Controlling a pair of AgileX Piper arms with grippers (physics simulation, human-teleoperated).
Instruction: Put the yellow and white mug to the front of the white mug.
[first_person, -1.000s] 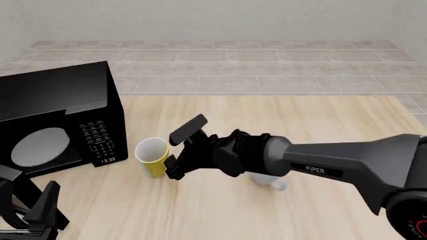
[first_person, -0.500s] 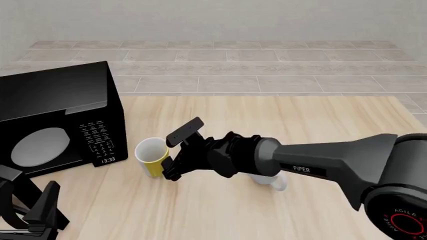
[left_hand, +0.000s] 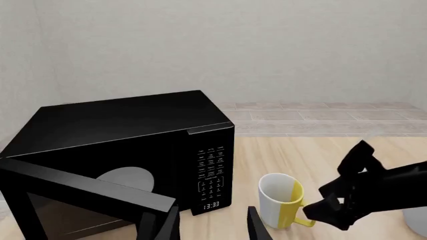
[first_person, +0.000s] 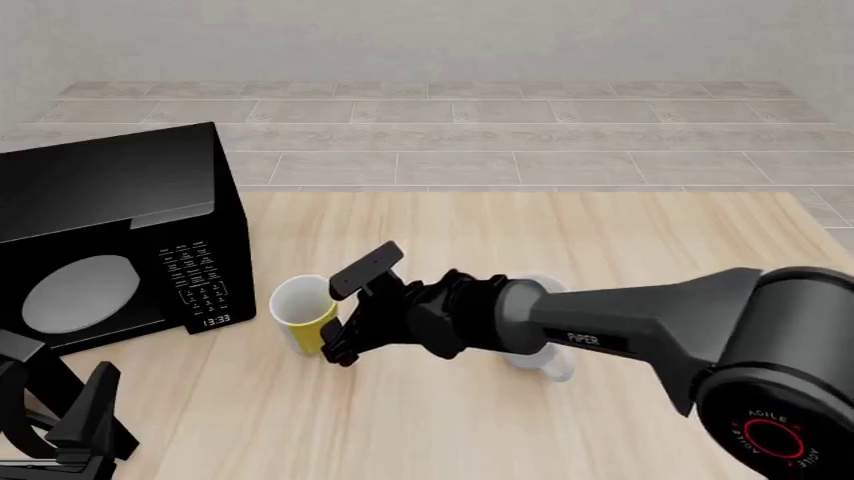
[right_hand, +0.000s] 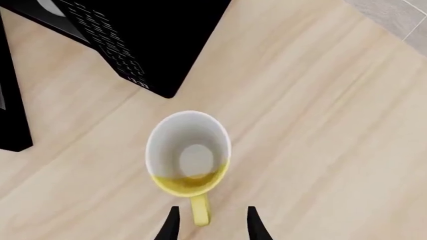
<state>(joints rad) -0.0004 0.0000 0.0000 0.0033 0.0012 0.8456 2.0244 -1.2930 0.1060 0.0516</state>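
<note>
Black microwave (first_person: 114, 240) filled the frame's left, door ajar. Right gripper (first_person: 350, 310) was spread, jaws either side of the yellow and white mug's (first_person: 306, 312) handle at center-left, nothing clamped. White mug (first_person: 541, 358) sat center-right, mostly hidden behind the arm. Left gripper (first_person: 74, 430) idled lower left, unclenched. Grasp and move judged still to do.

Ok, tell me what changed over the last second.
The right gripper slid left and closer to the yellow and white mug, its open fingers now straddling the handle, not yet closed. The mug, the white mug, the microwave and the left gripper stayed put.
</note>
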